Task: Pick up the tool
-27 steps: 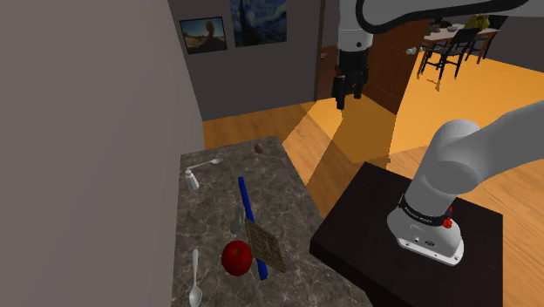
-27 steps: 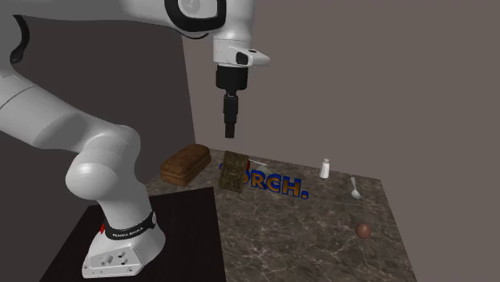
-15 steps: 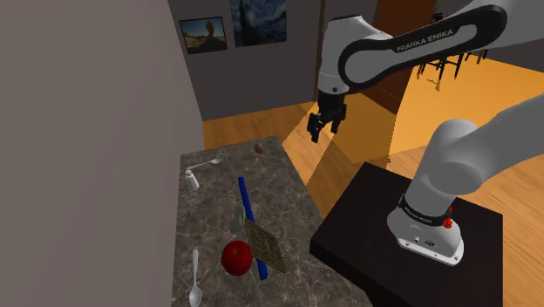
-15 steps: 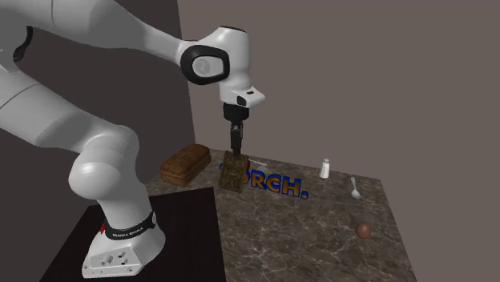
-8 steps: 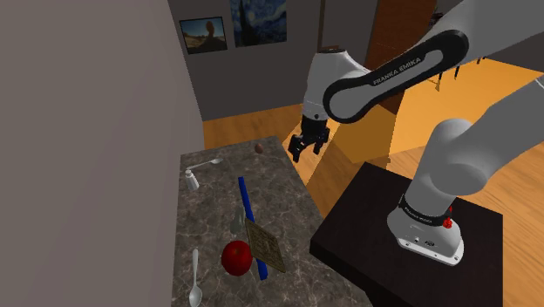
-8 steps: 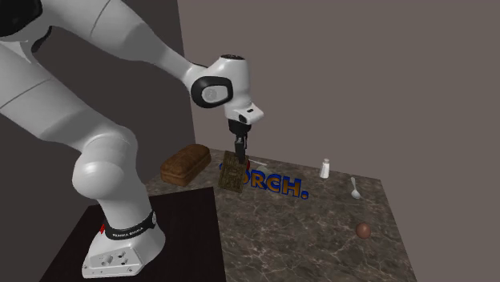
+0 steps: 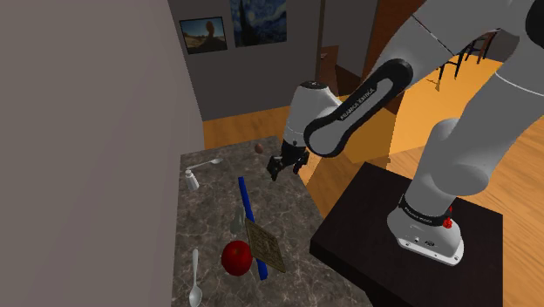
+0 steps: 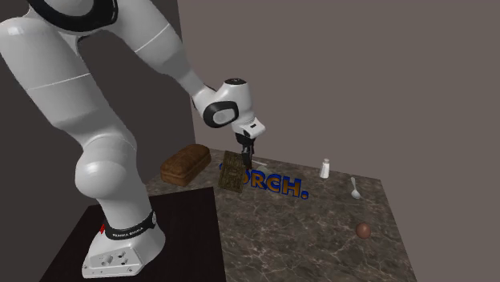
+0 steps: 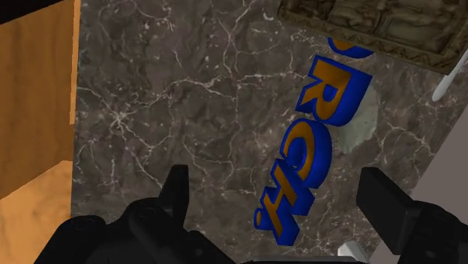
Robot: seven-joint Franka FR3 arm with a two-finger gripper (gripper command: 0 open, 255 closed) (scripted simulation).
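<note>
While poised low over the marble counter (image 7: 281, 188) (image 8: 320, 232) (image 9: 187, 97) with gripper (image 7: 275, 170) (image 8: 246, 154) (image 9: 276, 180) fingers spread wide, clasping nothing, looks straight down on the blue lettered tool (image 7: 248, 209) (image 8: 276, 185) (image 9: 315, 127), standing on its edge, one end at a brown slab (image 7: 264, 244) (image 8: 232, 171) (image 9: 375, 26). Leaves the white shaker (image 7: 191, 180) (image 8: 324, 168) upright, well apart.

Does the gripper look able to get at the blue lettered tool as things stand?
Probably yes: the open gripper hangs above the blue lettered tool with nothing between; the carved brown block sits at one end.
</note>
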